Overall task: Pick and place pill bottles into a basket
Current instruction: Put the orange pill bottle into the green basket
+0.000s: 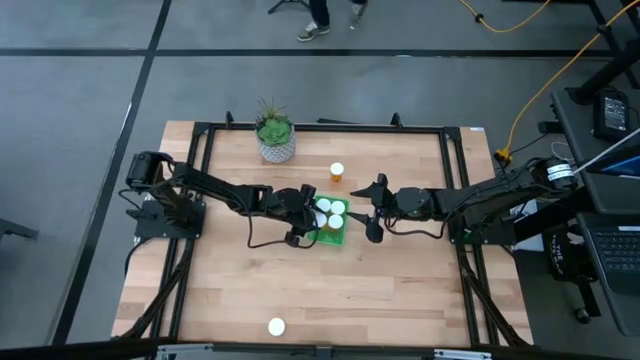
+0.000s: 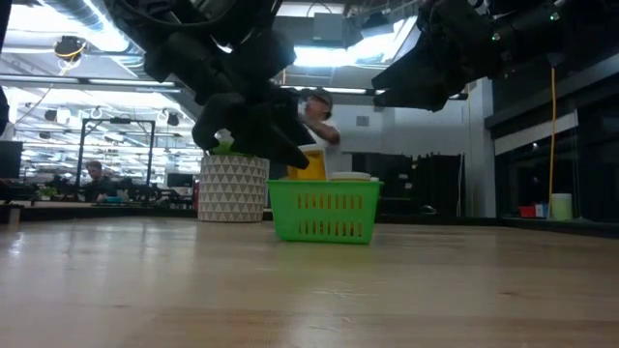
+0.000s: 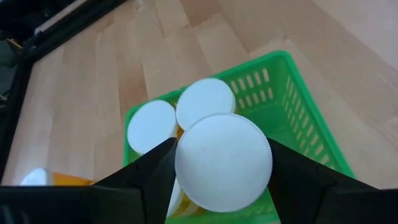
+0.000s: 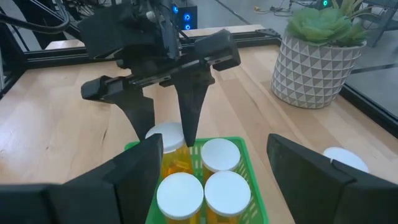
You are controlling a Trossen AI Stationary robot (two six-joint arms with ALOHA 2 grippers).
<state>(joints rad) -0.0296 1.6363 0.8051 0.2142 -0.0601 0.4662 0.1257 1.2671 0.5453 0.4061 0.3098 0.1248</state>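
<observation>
The green basket (image 1: pixel 338 238) stands mid-table with three white-capped orange pill bottles (image 4: pixel 219 154) upright in it. My left gripper (image 1: pixel 312 215) is over the basket's left part, shut on a fourth pill bottle (image 3: pixel 222 162). My right gripper (image 1: pixel 368 210) hangs open and empty just right of the basket, above the table. One more bottle (image 1: pixel 337 172) stands on the table beyond the basket. Another bottle (image 1: pixel 276 326) stands near the table's near edge. My left gripper pinches the bottle's round white cap (image 3: pixel 186 180) between its two fingers (image 4: pixel 189 118), one on each side. The fingers slant down from the table's left. The bottle is upright in the basket's left part; the other bottles hide whether its base rests on the basket's floor.
A white patterned pot with a green plant (image 1: pixel 275 140) stands at the table's far side, left of the basket. A black frame (image 1: pixel 200 135) runs around the wooden table top. People show in the room beyond the table.
</observation>
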